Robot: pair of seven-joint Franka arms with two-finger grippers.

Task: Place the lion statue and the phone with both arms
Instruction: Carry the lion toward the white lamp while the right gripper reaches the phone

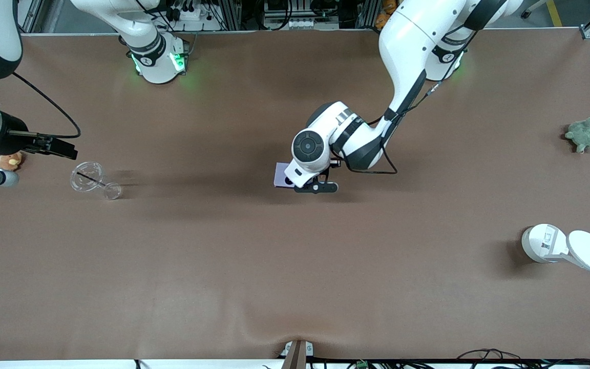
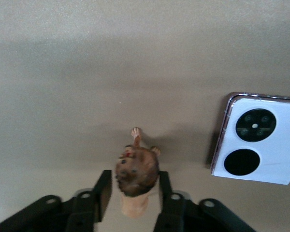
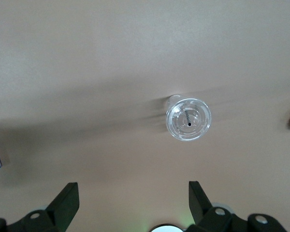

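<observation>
The lion statue [image 2: 137, 169], a small brown-orange figurine with a darker head, stands on the brown table between the black fingers of my left gripper [image 2: 135, 181], which is closing on it. In the front view the left gripper [image 1: 315, 185] is down at the table's middle and its hand hides the lion. The phone [image 2: 256, 140], pale lavender with two black camera circles, lies flat beside the lion; part of the phone [image 1: 280, 175] shows under the left wrist. My right gripper [image 3: 134, 191] hangs open and empty over the right arm's end of the table, seen at the left edge of the front view.
A clear glass piece [image 1: 90, 179] lies near the right gripper, with a tan plush toy [image 1: 11, 161] beside it. A green plush toy [image 1: 584, 134] and a round white container [image 1: 543, 243] with its lid swung open sit at the left arm's end.
</observation>
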